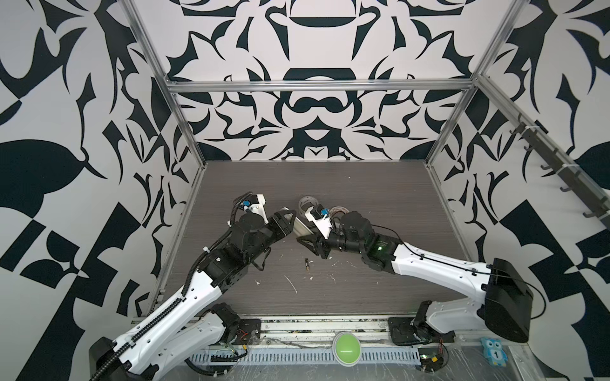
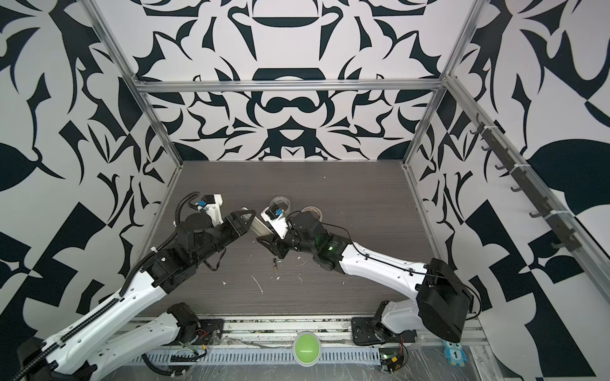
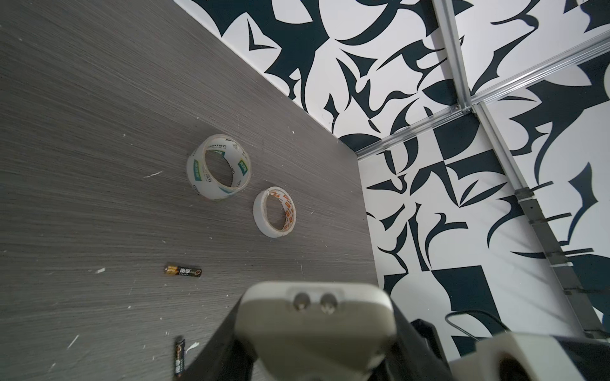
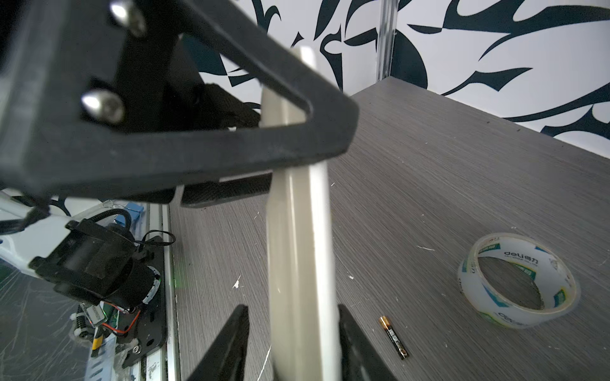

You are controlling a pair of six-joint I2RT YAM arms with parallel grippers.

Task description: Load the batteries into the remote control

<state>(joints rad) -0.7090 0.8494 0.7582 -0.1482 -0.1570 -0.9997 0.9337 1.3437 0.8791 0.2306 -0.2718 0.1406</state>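
Note:
The white remote control (image 1: pixel 305 227) (image 2: pixel 262 227) hangs above the table, held by one end in my left gripper (image 1: pixel 290 219) (image 3: pixel 317 316), which is shut on it. My right gripper (image 1: pixel 299 238) (image 4: pixel 292 308) straddles the remote's other end (image 4: pixel 297 250): one finger touches it and a gap shows at the other, so it stands open. The left wrist view faces the remote's end (image 3: pixel 297 336), with its two small round holes. One battery (image 1: pixel 307 264) (image 4: pixel 394 337) lies on the table below the grippers. Two batteries (image 3: pixel 183 270) (image 3: pixel 179 359) show in the left wrist view.
A clear tape roll (image 3: pixel 198 184) (image 4: pixel 488 250) and a smaller white roll (image 3: pixel 259 214) lie behind the grippers, partly hidden in both top views. White flecks (image 1: pixel 292 285) dot the grey table. A green button (image 1: pixel 346 348) sits on the front rail.

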